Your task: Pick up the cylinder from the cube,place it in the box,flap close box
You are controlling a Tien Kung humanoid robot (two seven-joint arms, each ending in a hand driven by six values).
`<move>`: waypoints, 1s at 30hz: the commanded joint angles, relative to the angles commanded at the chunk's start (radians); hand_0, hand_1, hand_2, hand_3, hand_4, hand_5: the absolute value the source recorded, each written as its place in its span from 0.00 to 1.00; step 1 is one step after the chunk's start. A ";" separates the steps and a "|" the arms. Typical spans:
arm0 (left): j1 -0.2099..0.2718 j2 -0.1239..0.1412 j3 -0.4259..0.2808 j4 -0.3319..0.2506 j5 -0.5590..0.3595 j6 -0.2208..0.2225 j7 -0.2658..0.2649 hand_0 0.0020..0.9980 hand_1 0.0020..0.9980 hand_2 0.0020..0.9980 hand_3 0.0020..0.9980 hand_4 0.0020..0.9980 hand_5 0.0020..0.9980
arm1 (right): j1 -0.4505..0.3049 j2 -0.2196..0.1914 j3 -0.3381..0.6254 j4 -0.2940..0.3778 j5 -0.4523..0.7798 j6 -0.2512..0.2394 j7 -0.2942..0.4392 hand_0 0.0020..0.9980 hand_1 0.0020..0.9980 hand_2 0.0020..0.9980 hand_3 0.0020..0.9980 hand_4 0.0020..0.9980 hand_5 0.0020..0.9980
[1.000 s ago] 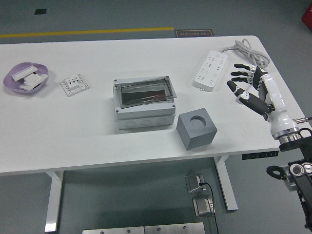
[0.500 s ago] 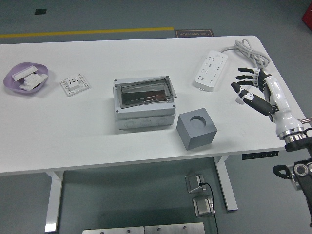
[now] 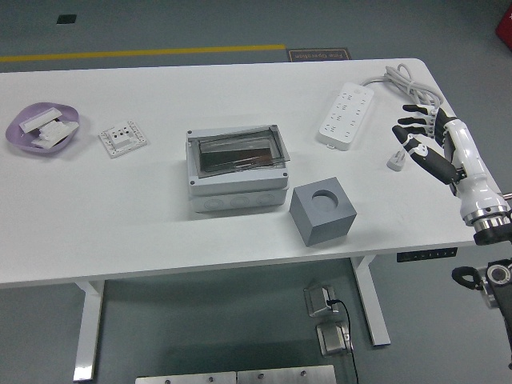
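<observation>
A grey cube (image 3: 322, 212) stands near the table's front edge, and the round hole (image 3: 325, 196) in its top is empty. Left of it stands a light grey box (image 3: 237, 184) with its clear lid (image 3: 238, 150) lying down over it. Something dark shows through the lid, but I see no cylinder anywhere. My right hand (image 3: 406, 131) hovers at the table's right edge, well right of the cube, with its fingers spread and holding nothing. My left arm is out of view.
A white power strip (image 3: 346, 114) lies at the back right, with its cable (image 3: 404, 80) and a plug (image 3: 394, 162) close to my right hand. A purple dish (image 3: 44, 128) with white parts and a white socket plate (image 3: 122, 138) lie at the left.
My right hand has drawn back to the right and slightly away from the cube, still spread and empty. The cube and the box have not moved.
</observation>
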 joint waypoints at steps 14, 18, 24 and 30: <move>0.000 -0.005 -0.005 0.000 0.007 0.000 0.002 0.63 0.64 0.61 0.62 0.67 0.26 | 0.002 0.007 0.003 -0.015 0.024 -0.016 0.015 0.72 0.62 0.66 0.71 0.94 0.61; -0.002 -0.005 -0.011 0.000 0.011 0.000 0.007 0.63 0.64 0.61 0.62 0.67 0.26 | 0.004 0.010 0.000 -0.021 0.040 -0.023 0.024 0.71 0.62 0.66 0.71 0.94 0.62; -0.003 -0.005 -0.025 0.000 0.027 0.000 0.013 0.63 0.64 0.61 0.62 0.67 0.26 | 0.006 0.013 -0.007 -0.040 0.091 -0.043 0.051 0.71 0.62 0.66 0.71 0.94 0.62; -0.005 -0.009 -0.035 0.000 0.040 -0.001 0.018 0.63 0.64 0.61 0.62 0.67 0.26 | 0.008 0.018 -0.016 -0.073 0.153 -0.076 0.087 0.71 0.62 0.66 0.71 0.94 0.62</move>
